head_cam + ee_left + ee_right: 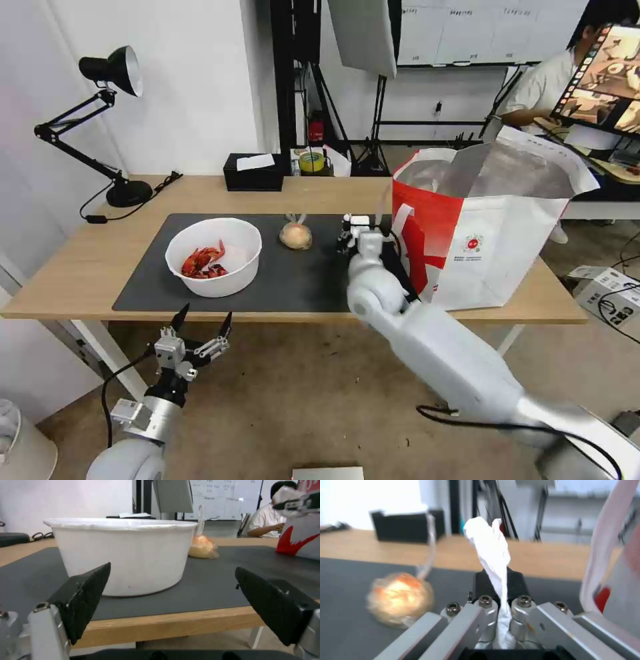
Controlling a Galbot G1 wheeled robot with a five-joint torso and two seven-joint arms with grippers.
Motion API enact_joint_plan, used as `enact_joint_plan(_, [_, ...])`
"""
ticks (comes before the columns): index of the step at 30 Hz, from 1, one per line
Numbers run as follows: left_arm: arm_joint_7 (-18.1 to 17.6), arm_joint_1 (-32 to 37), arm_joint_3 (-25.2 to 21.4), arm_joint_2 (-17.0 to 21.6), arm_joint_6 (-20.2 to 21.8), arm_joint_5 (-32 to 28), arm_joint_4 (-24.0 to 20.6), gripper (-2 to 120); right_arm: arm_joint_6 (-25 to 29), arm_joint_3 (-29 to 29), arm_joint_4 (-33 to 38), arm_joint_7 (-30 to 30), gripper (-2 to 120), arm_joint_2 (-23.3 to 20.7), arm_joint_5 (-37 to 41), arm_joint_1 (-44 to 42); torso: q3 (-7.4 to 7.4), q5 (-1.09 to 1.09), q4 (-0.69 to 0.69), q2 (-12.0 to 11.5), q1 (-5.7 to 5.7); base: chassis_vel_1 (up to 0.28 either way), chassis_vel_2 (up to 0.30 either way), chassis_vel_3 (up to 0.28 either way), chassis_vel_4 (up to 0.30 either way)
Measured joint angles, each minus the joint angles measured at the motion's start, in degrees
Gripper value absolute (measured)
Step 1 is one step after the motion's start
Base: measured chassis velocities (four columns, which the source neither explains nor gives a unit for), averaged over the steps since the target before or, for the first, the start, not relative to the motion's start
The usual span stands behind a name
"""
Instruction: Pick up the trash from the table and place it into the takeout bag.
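Right tool point(500, 590) pinches the crumpled white tissue point(490, 545) above the mat; left tool point(202, 325) gapes wide in front of the table point(80, 260) edge.

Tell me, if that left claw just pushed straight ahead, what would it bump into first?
Probably the white round bowl just behind the table edge. The left gripper, jaws open, points at it from in front of the table edge; depth is hard to judge.
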Motion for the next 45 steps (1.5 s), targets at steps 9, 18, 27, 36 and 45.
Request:
enact_joint_plan(9, [0.0,0.0,0.1,-0.4,0.0,0.1,0.1,100,15.3,5.3,4.7,-11.0,0,-3.5,-13.6,-6.8,0.0,0.0,0.01,0.0,0.0,0.0,0.0,0.0,0.0])
enact_joint_plan(18, [0.0,0.2,0.3,-0.4,0.0,0.1,-0.2,100,19.8,10.6,8.1,-10.2,0,-5.2,-18.2,-5.4,0.0,-0.01,0.01,0.0,0.0,0.0,0.0,0.0,0.0])
enact_joint_plan(27, [0.0,0.5,0.3,-0.2,0.0,0.2,-0.5,100,14.9,14.8,10.6,-0.8,0,-5.9,-15.7,-2.1,0.0,-0.02,0.0,0.0,0.0,0.0,0.0,0.0,0.0])
enact_joint_plan(36, [0.0,0.5,0.6,-0.3,0.0,0.3,-0.5,100,0.2,15.2,12.2,18.9,0,-6.5,-2.2,1.9,0.0,-0.01,0.01,0.0,0.0,0.0,0.0,0.0,0.0])
enact_joint_plan(45, [0.0,0.9,0.4,-0.3,0.1,0.3,-1.3,100,-0.1,14.7,11.3,18.7,0,-6.6,0.1,3.2,0.0,-0.02,0.01,0.0,0.0,0.0,0.0,0.0,0.0])
